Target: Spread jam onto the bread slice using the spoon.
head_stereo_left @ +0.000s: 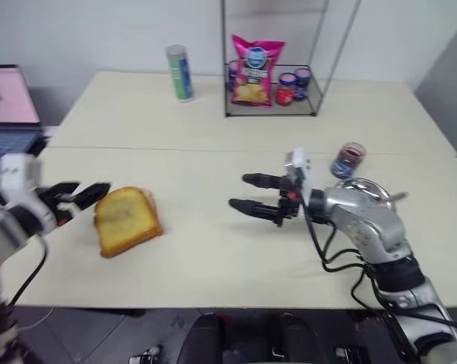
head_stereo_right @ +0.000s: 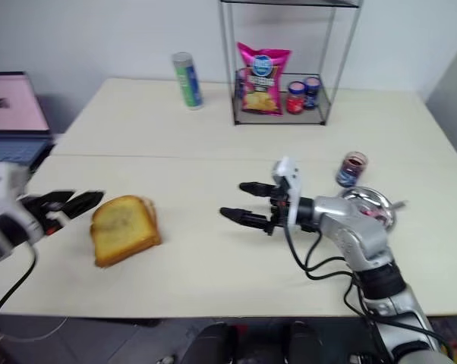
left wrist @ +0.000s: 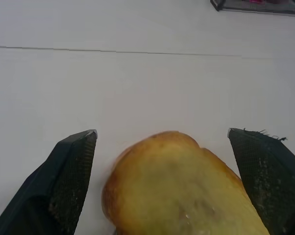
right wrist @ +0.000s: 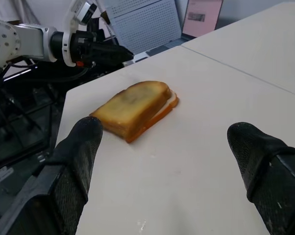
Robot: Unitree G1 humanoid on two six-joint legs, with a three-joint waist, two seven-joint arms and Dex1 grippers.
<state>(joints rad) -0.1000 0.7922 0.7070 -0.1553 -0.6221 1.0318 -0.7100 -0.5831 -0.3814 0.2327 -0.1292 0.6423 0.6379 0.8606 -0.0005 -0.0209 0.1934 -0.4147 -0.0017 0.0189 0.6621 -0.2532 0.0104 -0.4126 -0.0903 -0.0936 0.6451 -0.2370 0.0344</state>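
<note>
the bread slice [head_stereo_left: 127, 220] was thick, squarish and golden-brown with darker crust, lying flat on the smooth pale table [head_stereo_left: 213, 258] near its left edge. one small clear glass jar of dark jam [head_stereo_left: 348, 161] stood on the right side, beside a shiny metal bowl [head_stereo_left: 365, 191] partly hidden by the right arm. the left gripper [head_stereo_left: 86, 194] had its two black textured fingers spread wide just left of the bread, holding nothing. the right gripper [head_stereo_left: 250, 192], also wide and empty, pointed toward the bread from mid-table, well apart. at the back stood one green can [head_stereo_left: 180, 73] and a wire rack [head_stereo_left: 274, 106] holding one pink crisp bag [head_stereo_left: 255, 70] and three lidded jars [head_stereo_left: 293, 85].
</note>
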